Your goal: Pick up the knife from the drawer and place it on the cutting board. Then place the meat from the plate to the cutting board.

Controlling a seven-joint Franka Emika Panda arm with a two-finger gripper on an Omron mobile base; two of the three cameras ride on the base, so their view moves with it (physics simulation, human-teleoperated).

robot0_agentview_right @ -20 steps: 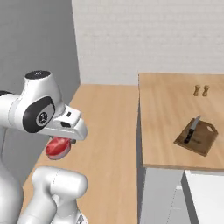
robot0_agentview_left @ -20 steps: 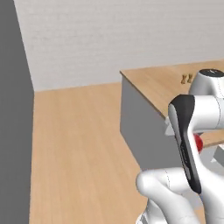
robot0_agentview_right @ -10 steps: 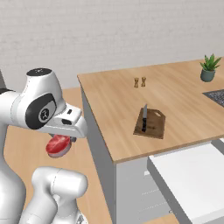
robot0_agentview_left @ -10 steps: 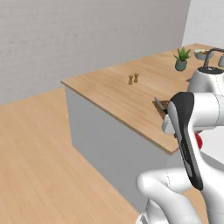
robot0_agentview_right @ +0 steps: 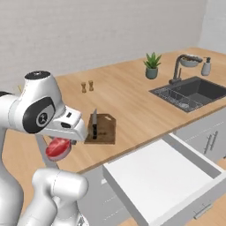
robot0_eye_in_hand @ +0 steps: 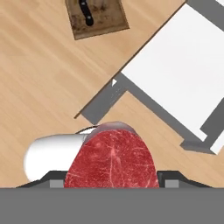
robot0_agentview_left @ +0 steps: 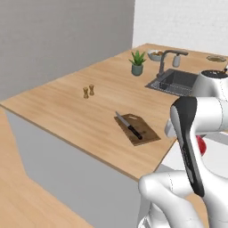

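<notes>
My gripper (robot0_eye_in_hand: 111,183) is shut on the meat (robot0_eye_in_hand: 111,160), a red marbled chunk that hangs below the hand beside the counter's front edge (robot0_agentview_right: 58,148) (robot0_agentview_left: 200,145). On the counter lies the dark brown cutting board (robot0_agentview_left: 148,132) (robot0_agentview_right: 106,129) (robot0_eye_in_hand: 105,21). The knife (robot0_agentview_left: 132,127) (robot0_agentview_right: 94,124) (robot0_eye_in_hand: 86,11) rests along it, black handle and grey blade. Right of the board, the white drawer (robot0_agentview_right: 155,175) (robot0_eye_in_hand: 185,83) stands pulled out with nothing in it. The plate (robot0_agentview_left: 216,58) sits far off past the sink.
A dark sink (robot0_agentview_left: 177,82) (robot0_agentview_right: 191,92) with a grey faucet (robot0_agentview_left: 166,59) is set in the wooden counter (robot0_agentview_left: 67,109). A potted plant (robot0_agentview_left: 137,63) (robot0_agentview_right: 152,65), two small shakers (robot0_agentview_left: 88,91) (robot0_agentview_right: 87,86) and a fruit bowl (robot0_agentview_left: 155,55) stand further back.
The whole picture has shifted as the base moved: the floor and wall gave way to the counter, the sink and the open drawer. The meat stays in the gripper.
</notes>
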